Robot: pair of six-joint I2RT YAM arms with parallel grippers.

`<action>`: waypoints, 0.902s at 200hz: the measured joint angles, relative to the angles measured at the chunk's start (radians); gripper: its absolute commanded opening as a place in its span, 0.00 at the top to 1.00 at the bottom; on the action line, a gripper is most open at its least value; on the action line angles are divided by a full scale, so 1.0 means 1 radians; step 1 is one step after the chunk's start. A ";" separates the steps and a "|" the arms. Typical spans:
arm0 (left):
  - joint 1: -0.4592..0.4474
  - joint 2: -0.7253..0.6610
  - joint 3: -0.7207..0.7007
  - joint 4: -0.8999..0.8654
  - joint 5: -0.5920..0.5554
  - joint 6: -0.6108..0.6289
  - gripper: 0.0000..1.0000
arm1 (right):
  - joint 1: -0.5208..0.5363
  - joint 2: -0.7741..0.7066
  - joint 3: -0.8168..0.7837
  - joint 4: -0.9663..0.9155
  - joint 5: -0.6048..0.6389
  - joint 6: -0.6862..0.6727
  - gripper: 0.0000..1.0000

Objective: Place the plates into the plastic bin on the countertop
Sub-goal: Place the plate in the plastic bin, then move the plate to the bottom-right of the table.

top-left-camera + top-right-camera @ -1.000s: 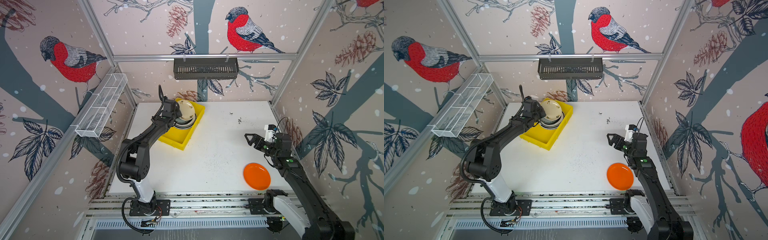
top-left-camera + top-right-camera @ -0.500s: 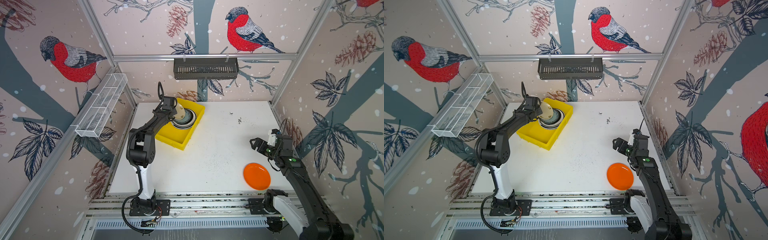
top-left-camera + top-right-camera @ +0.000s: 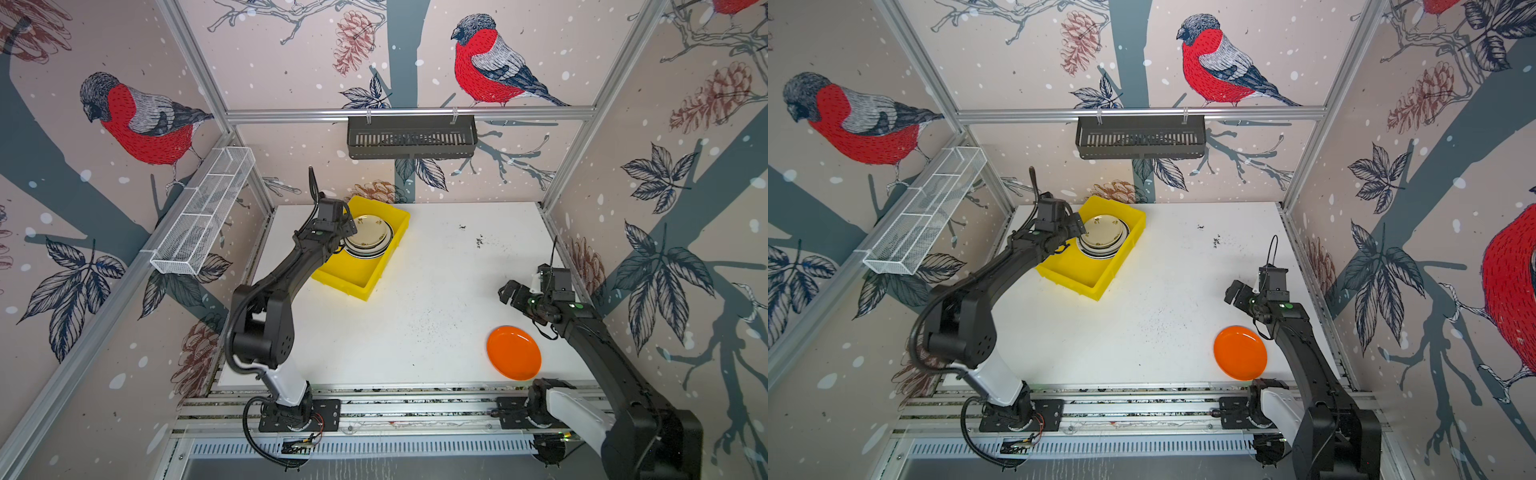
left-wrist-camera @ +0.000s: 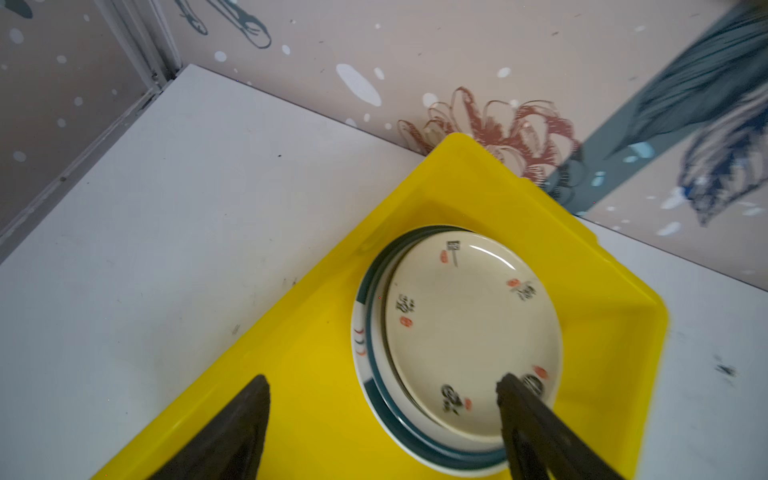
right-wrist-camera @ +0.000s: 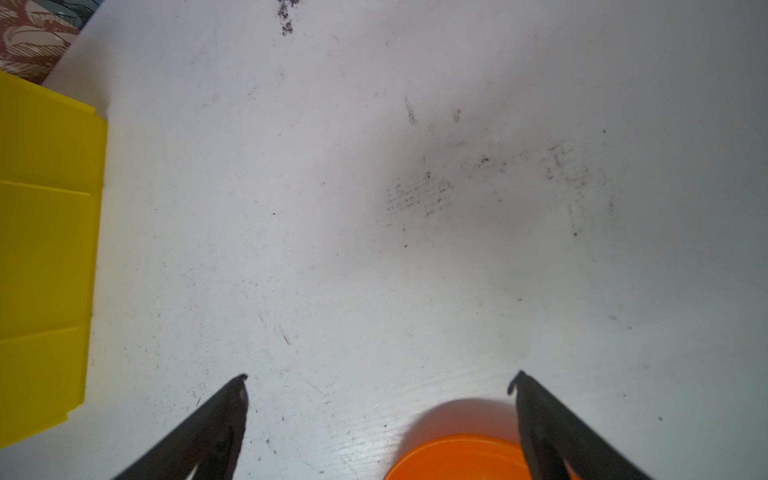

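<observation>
Countertop (image 3: 415, 332): plates (image 3: 368, 236) stacked in yellow bin (image 3: 353, 276), orange plate (image 3: 514, 352) outside.

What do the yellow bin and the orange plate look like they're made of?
The bin looks like moulded plastic: smooth, semi-gloss, thick rounded rim. The orange plate is probably plastic or melamine: uniform colour, soft sheen; glazed ceramic stays possible.

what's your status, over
Left hand open over stacked plates in yellow bin. Right hand open, near orange plate on countertop. Nothing blocking.
</observation>
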 measured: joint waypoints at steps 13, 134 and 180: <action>-0.042 -0.100 -0.093 0.047 0.027 -0.002 0.15 | -0.003 0.032 0.011 -0.017 0.000 0.000 0.00; -0.466 -0.159 -0.446 0.336 0.491 -0.102 0.16 | -0.014 -0.053 -0.062 -0.054 -0.071 0.058 0.00; -0.565 0.021 -0.405 0.463 0.608 -0.133 0.18 | 0.032 -0.063 -0.008 -0.111 0.056 0.086 0.00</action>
